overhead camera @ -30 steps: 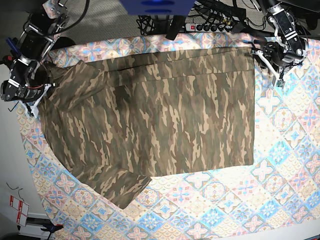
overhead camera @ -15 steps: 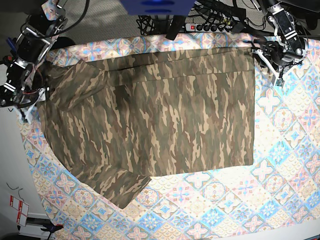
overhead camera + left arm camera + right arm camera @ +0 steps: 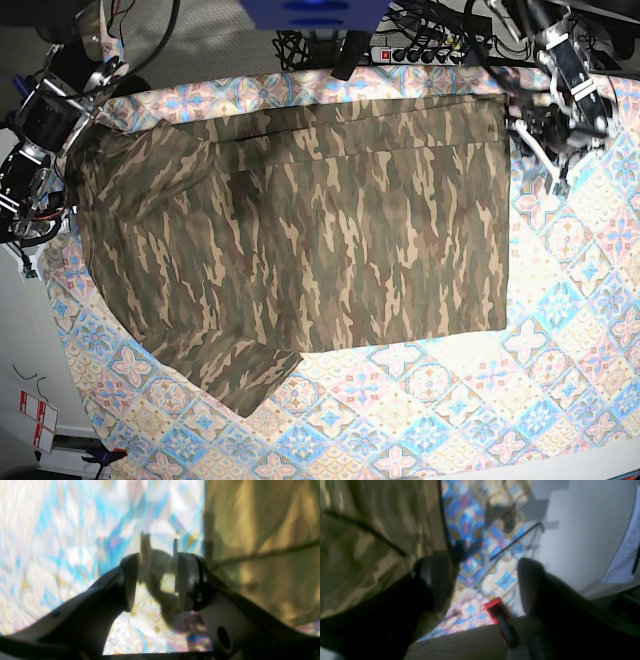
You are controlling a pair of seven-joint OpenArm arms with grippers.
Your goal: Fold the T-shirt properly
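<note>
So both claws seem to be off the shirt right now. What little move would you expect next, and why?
Probably the right gripper shifts sideways to the T-shirt edge beside it to regrip. Its jaws stand open over the patterned cloth, holding nothing, and one sleeve lies spread, unfolded.

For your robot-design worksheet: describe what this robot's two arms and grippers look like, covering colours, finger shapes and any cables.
Both arms are black with silver-grey metal parts and loose black cables. The left gripper has two dark curved fingers ending in flat, rounded pads. The right gripper has similar dark, rounded fingers. In the base view, white finger parts show on the left gripper; the right arm's end shows exposed wiring.
</note>
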